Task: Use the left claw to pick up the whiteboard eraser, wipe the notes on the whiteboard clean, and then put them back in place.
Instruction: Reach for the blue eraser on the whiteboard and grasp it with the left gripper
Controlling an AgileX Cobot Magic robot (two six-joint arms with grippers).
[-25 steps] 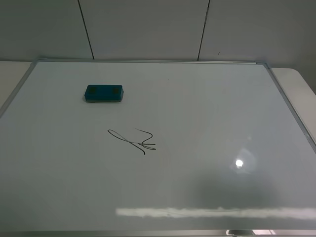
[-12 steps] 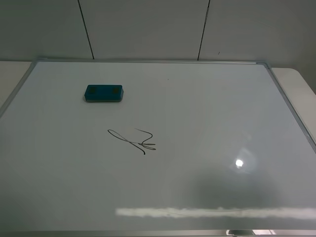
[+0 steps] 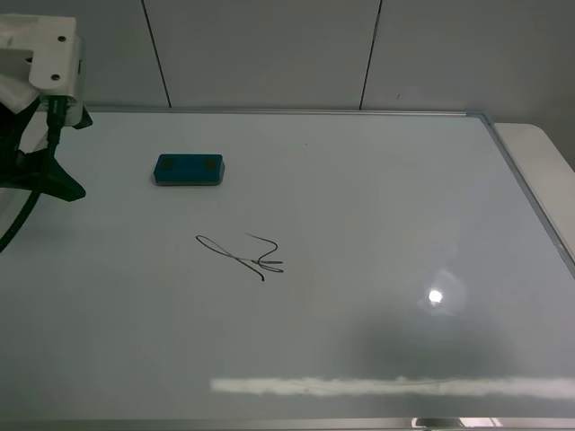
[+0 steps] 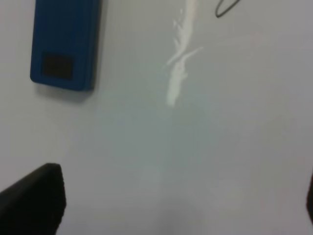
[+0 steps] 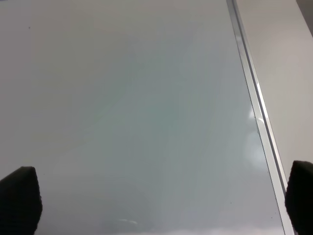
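Note:
The teal-blue whiteboard eraser (image 3: 189,169) lies flat on the upper left of the whiteboard (image 3: 404,197). The notes (image 3: 243,256), a black looping scribble, are below and right of it. My left claw (image 3: 74,154) is at the board's far left edge, left of the eraser and apart from it, open and empty. In the left wrist view the eraser (image 4: 63,44) lies ahead of the open gripper (image 4: 171,205), with both black fingers (image 4: 34,200) showing and a bit of the notes (image 4: 227,7). My right gripper (image 5: 159,200) is open over bare board (image 5: 122,98).
The board's silver frame (image 5: 254,98) runs along the right side, with white table (image 3: 539,153) beyond it. A grey panelled wall (image 3: 269,54) stands behind. A glare streak (image 3: 359,386) lies near the front edge.
My left arm has come into the exterior view at the upper left. The eraser and the notes have not moved.

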